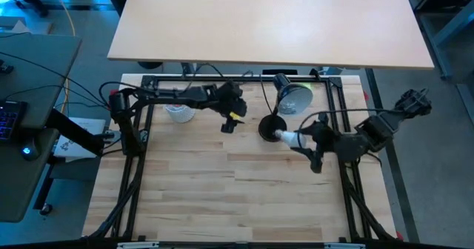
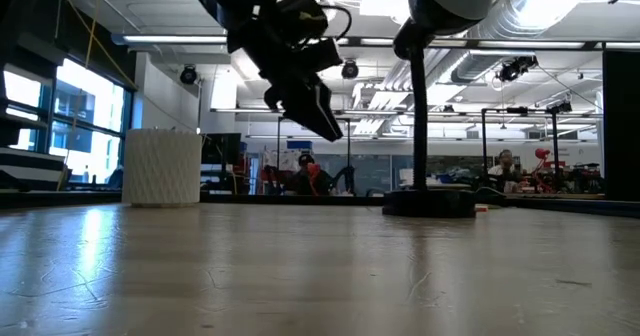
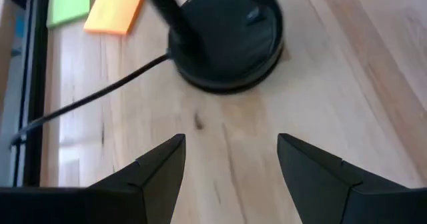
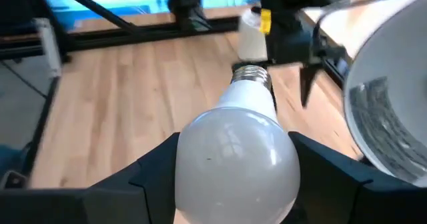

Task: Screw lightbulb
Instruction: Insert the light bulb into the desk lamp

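The white frosted lightbulb (image 4: 237,144) sits between the fingers of my right gripper (image 1: 294,138), which is shut on it just right of the black desk lamp's round base (image 1: 269,127). The bulb's silvery screw base (image 4: 252,75) points away from the gripper. The lamp's shade (image 1: 295,98) opens beside the bulb and also shows in the right wrist view (image 4: 390,97). My left gripper (image 3: 230,157) is open and empty, held above the table left of the lamp base (image 3: 227,37); it also shows in the high view (image 1: 232,120). My right gripper pinches the bulb's rounded glass globe (image 4: 193,151) between its two fingers (image 4: 143,177), one on each side. The fingers come about level from the table's right. The bulb is lifted clear of the table, lying roughly level, with its screw base toward the table's left.
A white ribbed cup (image 1: 180,113) stands at the far left of the table and shows in the low view (image 2: 161,166). The lamp's black cord (image 3: 87,101) runs across the wood. Green (image 3: 69,3) and orange (image 3: 115,9) sticky notes lie beyond the lamp base. Black frame rails border the table.
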